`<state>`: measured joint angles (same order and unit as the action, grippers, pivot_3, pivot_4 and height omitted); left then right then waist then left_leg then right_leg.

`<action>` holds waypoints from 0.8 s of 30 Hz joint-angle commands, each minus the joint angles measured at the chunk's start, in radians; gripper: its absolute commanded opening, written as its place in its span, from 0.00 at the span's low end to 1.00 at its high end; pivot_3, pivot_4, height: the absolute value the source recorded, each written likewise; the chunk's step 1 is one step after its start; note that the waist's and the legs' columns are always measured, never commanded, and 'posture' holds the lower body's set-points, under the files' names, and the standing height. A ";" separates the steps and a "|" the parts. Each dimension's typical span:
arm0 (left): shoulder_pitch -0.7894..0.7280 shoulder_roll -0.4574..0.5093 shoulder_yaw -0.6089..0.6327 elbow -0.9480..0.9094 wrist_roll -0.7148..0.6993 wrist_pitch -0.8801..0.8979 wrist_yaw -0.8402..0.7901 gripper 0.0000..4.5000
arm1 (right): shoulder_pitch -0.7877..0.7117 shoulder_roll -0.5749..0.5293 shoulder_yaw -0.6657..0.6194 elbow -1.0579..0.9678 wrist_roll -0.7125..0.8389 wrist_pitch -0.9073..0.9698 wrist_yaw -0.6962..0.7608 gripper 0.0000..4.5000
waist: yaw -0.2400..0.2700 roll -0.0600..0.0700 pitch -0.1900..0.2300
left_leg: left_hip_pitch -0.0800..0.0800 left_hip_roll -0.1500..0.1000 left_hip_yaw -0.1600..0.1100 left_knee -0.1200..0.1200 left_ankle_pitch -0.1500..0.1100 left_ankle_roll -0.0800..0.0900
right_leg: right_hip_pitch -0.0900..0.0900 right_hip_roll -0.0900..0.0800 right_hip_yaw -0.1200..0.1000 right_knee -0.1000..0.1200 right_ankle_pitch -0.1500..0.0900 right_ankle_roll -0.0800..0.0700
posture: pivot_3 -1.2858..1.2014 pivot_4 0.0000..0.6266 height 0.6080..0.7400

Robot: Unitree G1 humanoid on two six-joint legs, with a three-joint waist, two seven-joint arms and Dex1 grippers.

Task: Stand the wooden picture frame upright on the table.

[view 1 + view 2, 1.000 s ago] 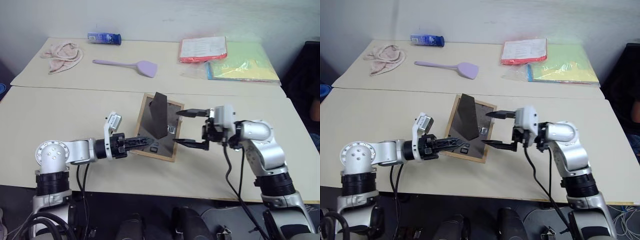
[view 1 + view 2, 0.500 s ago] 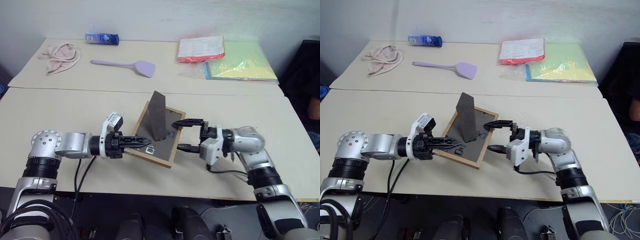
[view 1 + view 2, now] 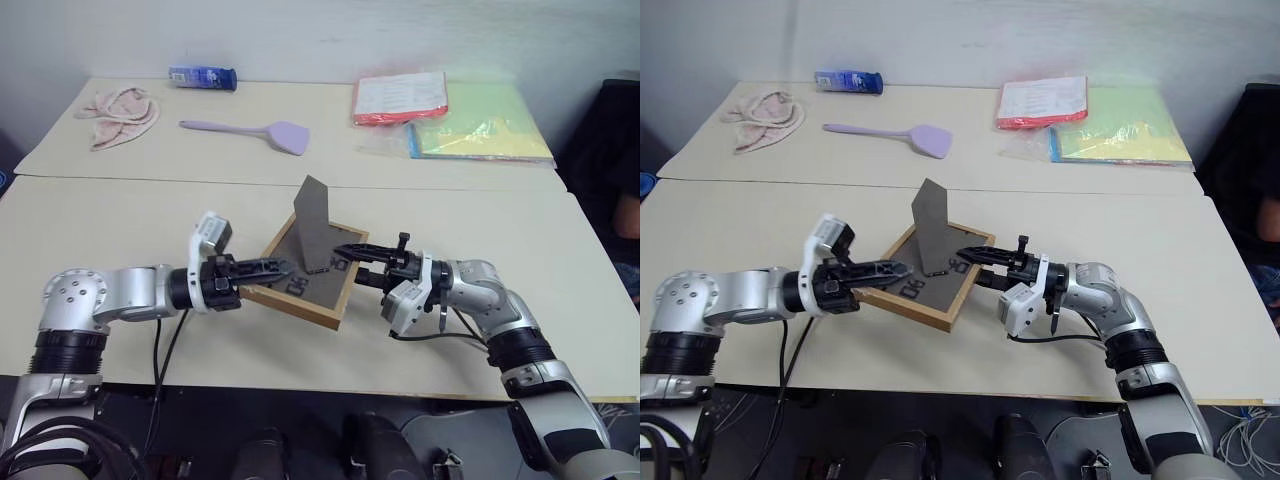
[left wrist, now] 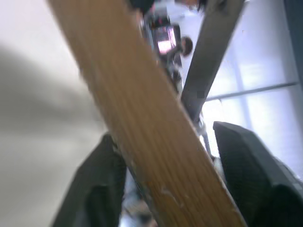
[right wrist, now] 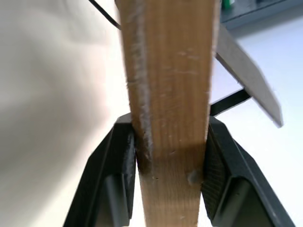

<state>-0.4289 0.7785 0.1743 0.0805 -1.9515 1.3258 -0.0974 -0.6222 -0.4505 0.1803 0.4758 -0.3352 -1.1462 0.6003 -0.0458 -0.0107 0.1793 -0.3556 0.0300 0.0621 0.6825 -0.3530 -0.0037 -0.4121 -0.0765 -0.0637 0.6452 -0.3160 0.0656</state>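
We see the wooden picture frame (image 3: pixel 305 280) tilted off the tabletop (image 3: pixel 120 215), back panel up, stand raised. Right gripper (image 5: pixel 168 156) fingers pinch its edge; left gripper (image 4: pixel 165 189) fingers straddle the opposite edge, spread.

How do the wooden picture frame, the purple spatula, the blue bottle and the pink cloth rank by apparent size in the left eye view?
1. wooden picture frame
2. purple spatula and pink cloth: look alike
3. blue bottle
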 commanded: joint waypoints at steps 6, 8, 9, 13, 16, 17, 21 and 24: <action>0.209 0.212 0.250 -0.274 0.529 -0.301 -0.503 0.79 | 0.105 -0.039 0.049 -0.200 0.601 0.443 0.236 0.28 | 0.008 0.001 0.000 | 0.000 -0.001 -0.001 0.000 0.000 0.000 | 0.001 0.000 -0.001 -0.002 0.000 -0.001 | 0.52 0.24 1.00; 0.293 0.224 0.202 -0.326 0.798 -0.555 -0.676 0.83 | 0.169 -0.044 0.053 -0.332 0.832 0.757 0.314 0.28 | 0.014 0.003 0.001 | 0.000 -0.001 0.000 -0.001 0.000 0.000 | 0.001 0.000 -0.001 -0.002 0.000 -0.001 | 0.52 0.24 1.00; 0.327 0.213 0.176 -0.338 0.908 -0.676 -0.753 0.87 | 0.195 -0.048 0.047 -0.382 0.915 0.892 0.327 0.28 | 0.017 0.004 0.001 | 0.000 -0.001 0.000 -0.002 0.000 0.001 | 0.001 0.000 -0.001 -0.002 0.000 -0.001 | 0.52 0.24 1.00; 0.390 0.168 0.079 -0.338 1.175 -0.948 -0.893 1.00 | 0.256 -0.050 -0.005 -0.473 1.110 1.284 0.291 0.28 | 0.021 0.004 0.002 | -0.001 -0.001 -0.001 -0.002 -0.001 0.001 | 0.001 -0.001 -0.001 -0.006 -0.001 -0.002 | 0.52 0.24 1.00; 0.394 0.127 0.064 -0.345 1.220 -0.979 -0.905 1.00 | 0.276 -0.032 -0.051 -0.454 1.150 1.425 0.254 0.28 | 0.019 0.004 0.002 | -0.001 -0.001 -0.001 -0.003 -0.002 0.002 | 0.000 -0.003 -0.001 -0.006 -0.001 -0.002 | 0.52 0.24 1.00; 0.395 0.121 0.064 -0.345 1.219 -0.971 -0.912 1.00 | 0.279 -0.026 -0.065 -0.445 1.155 1.458 0.244 0.28 | 0.019 0.004 0.002 | -0.001 -0.001 -0.001 -0.004 -0.002 0.003 | 0.000 -0.003 -0.001 -0.007 -0.001 -0.002 | 0.52 0.24 1.00; 0.387 0.106 0.064 -0.332 1.243 -0.971 -0.929 1.00 | 0.284 -0.030 -0.075 -0.413 1.136 1.583 0.258 0.28 | 0.018 0.004 0.002 | -0.001 -0.001 0.000 -0.005 -0.002 0.003 | 0.000 -0.003 -0.001 -0.007 -0.001 -0.001 | 0.52 0.24 1.00; 0.373 0.098 0.066 -0.320 1.250 -0.960 -0.938 1.00 | 0.286 -0.023 -0.062 -0.363 1.033 1.543 0.264 0.28 | 0.018 0.004 0.001 | 0.000 -0.001 0.000 -0.005 -0.002 0.004 | 0.000 -0.003 -0.001 -0.007 -0.001 -0.001 | 0.52 0.24 1.00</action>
<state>-0.0384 0.8777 0.2222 -0.2272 -0.7032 0.3690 -1.0248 -0.3494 -0.4721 0.1108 0.0634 0.7726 0.3896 0.8832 -0.0281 -0.0069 0.1805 -0.3555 0.0294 0.0618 0.6777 -0.3555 0.0000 -0.4116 -0.0792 -0.0646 0.6383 -0.3166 0.0644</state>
